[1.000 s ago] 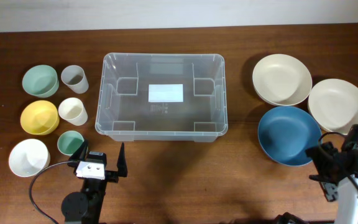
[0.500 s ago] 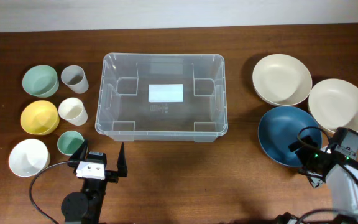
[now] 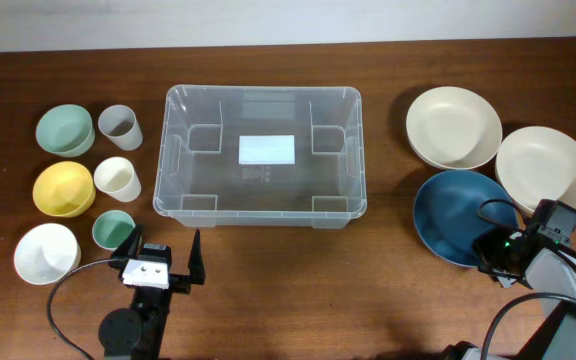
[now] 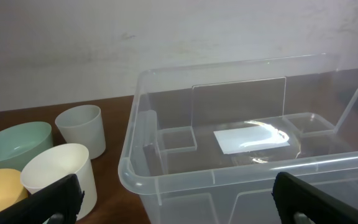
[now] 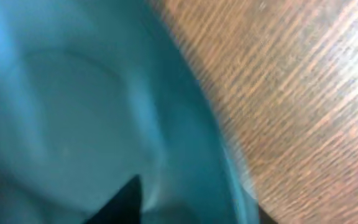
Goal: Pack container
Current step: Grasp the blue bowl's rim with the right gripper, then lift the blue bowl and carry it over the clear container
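The container (image 3: 198,110) is a large clear bin with a white label on its bottom, standing mid-table with nothing in it. It fills the left wrist view, its near rim (image 4: 229,180) just ahead of my left gripper (image 4: 179,205). That left gripper (image 3: 165,248) is open and holds nothing, a little in front of the bin's near left corner. A blue bowl (image 3: 458,215) lies right of the bin. My right gripper (image 3: 493,250) is at its near right rim. In the right wrist view one finger is inside the blue bowl (image 5: 73,93) and one outside, with my right gripper (image 5: 197,208) closing on the rim.
Two cream bowls (image 3: 453,127) (image 3: 545,168) sit behind and right of the blue bowl. Left of the bin stand a green bowl (image 3: 65,129), grey cup (image 3: 120,126), yellow bowl (image 3: 64,188), white cup (image 3: 117,179), white bowl (image 3: 46,252) and small green cup (image 3: 113,229).
My right arm moved left onto the blue bowl's near right rim and its jaws are closing on it. The left arm has not moved.
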